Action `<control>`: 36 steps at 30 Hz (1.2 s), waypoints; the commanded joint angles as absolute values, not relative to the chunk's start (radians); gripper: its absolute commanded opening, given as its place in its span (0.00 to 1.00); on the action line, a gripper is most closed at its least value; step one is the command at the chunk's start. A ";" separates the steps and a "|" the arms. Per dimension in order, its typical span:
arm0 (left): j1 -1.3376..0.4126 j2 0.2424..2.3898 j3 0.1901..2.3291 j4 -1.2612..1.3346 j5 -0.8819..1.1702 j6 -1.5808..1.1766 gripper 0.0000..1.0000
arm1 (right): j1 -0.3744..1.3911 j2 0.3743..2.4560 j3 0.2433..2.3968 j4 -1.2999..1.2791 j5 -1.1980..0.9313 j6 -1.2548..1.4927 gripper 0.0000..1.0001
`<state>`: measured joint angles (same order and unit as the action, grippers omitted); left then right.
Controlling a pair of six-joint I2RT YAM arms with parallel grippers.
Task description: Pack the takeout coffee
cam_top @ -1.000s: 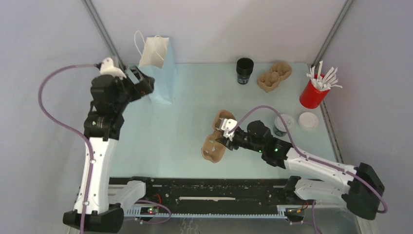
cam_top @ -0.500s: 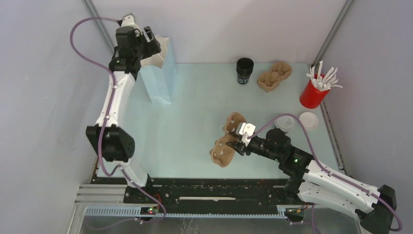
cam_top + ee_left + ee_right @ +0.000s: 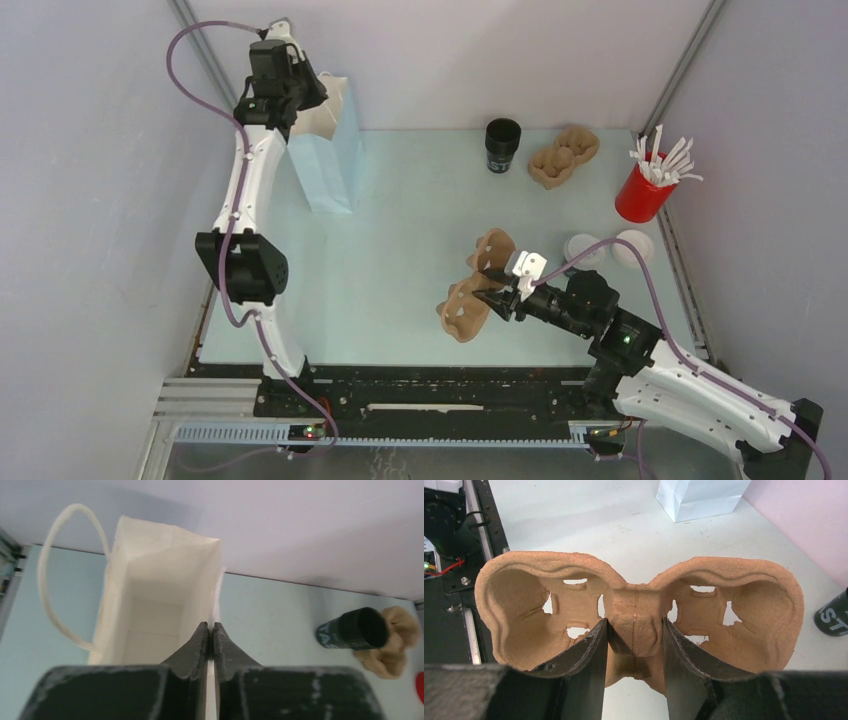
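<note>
Nearest the bases, your right gripper (image 3: 492,290) is clamped on a pulp carrier (image 3: 468,312), right of the table's (image 3: 390,250) middle. Right wrist view: its fingers (image 3: 584,675) straddle the carrier's central ridge and squeeze it, with one cup well opening to either side. The carrier is held clear of the table.

Just beyond that wrist stands the coffee (image 3: 580,246), on the table's right side, white lid up. It is apart from the carrier. Your right wrist sits in front of it, hiding the cup's black body, and the arm's purple cable (image 3: 558,267) arcs across the lid's near edge. A loose lid (image 3: 633,247) lies just beside the coffee, on its right.

Farther back, a red cup (image 3: 640,198) of white sticks stands at the right edge. Along the far edge, a lidless black cup (image 3: 502,146) stands upright, with a second carrier (image 3: 563,157) just beside it on the right.

Farthest, in the far left corner, the bag (image 3: 335,170) stands upright with its mouth open, well apart from the coffee. Your left gripper (image 3: 305,95) hangs over its top. Left wrist view: the fingertips (image 3: 200,640) are pressed together on the bag's right wall, which is pinched between them, one finger inside the mouth and one outside. A cord handle (image 3: 42,580) loops off the left rim.
</note>
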<state>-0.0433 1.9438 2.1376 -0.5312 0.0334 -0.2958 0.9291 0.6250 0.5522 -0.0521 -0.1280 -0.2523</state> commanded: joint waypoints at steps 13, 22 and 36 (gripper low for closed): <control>-0.355 1.519 1.789 -0.639 0.304 -0.259 0.00 | 0.880 0.579 0.757 -0.326 0.082 0.082 0.28; -0.549 1.299 1.486 -0.607 0.351 -0.246 0.00 | 0.719 0.585 1.004 -0.550 0.218 0.195 0.20; -0.687 1.229 1.391 -0.544 0.403 -0.291 0.21 | 0.583 0.928 1.508 -0.772 -0.038 0.447 0.24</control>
